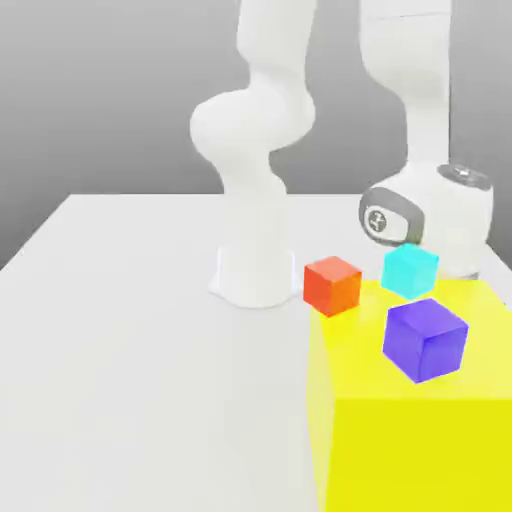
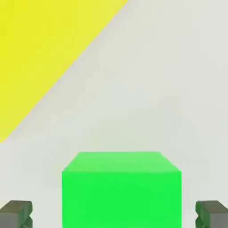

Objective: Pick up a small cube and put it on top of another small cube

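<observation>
Exterior view: white table (image 1: pixel 120 380) w/ the arm's white base (image 1: pixel 255 270) standing near its middle; orange-red small cube (image 1: pixel 331 285) sits to the right of the base, on top of a big yellow block (image 1: pixel 420 440), at its far left corner; cyan cube (image 1: pixel 409 270) rests at the far edge of the yellow block's top; larger purple cube (image 1: pixel 426 340) sits on that top nearer the camera, tilted; the arm's wrist (image 1: pixel 430 215) hangs low behind the cyan cube.

Hand view: green cube (image 2: pixel 121 191) lies on the pale table between the two dark fingertips (image 2: pixel 15 213); jaws spread, a gap showing each side of the cube, no contact; a yellow area (image 2: pixel 40 49) fills one corner, apart from the green cube.
</observation>
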`<state>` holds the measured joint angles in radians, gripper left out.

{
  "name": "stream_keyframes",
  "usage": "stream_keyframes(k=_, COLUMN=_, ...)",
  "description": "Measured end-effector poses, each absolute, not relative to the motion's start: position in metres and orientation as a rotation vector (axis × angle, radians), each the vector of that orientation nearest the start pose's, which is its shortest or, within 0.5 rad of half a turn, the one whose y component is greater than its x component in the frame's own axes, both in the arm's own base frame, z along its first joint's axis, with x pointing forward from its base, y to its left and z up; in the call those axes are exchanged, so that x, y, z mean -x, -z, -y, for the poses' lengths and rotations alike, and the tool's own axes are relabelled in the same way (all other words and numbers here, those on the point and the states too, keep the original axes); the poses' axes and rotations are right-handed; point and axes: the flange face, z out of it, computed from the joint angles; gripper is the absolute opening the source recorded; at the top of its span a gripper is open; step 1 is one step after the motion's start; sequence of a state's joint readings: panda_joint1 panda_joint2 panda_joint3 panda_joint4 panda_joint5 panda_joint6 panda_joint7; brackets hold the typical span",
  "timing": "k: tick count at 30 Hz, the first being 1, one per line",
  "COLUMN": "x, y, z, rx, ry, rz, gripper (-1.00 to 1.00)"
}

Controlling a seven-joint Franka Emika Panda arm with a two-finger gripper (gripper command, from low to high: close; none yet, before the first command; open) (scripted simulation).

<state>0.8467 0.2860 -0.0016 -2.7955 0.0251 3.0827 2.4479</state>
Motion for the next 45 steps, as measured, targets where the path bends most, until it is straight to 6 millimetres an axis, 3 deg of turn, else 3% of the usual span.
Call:
stream_keyframes(k=6, x=-0.242, y=-0.128, z=-0.27, rx=2.155, ry=-0.003, rz=-2.281, gripper=-1.0)
stream_keyframes(k=19, x=-0.238, y=-0.195, z=-0.276, rx=2.212, ry=-0.005, rz=-2.231, gripper=-1.0)
stream_keyframes(k=27, x=-0.269, y=-0.251, z=-0.286, rx=2.398, ry=-0.019, rz=-2.064, gripper=-1.0)
stream_keyframes(k=34, x=-0.285, y=-0.312, z=-0.292, rx=2.543, ry=-0.115, rz=-1.876, gripper=-1.0)
stream_keyframes(k=36, x=-0.297, y=-0.337, z=-0.281, rx=2.524, ry=-0.136, rz=-1.889, gripper=-1.0)
stream_keyframes(k=39, x=-0.322, y=-0.376, z=-0.248, rx=2.416, ry=-0.143, rz=-2.005, gripper=-1.0)
stream_keyframes(k=45, x=-0.363, y=-0.43, z=-0.143, rx=1.947, ry=-0.054, rz=-2.46, gripper=-1.0)
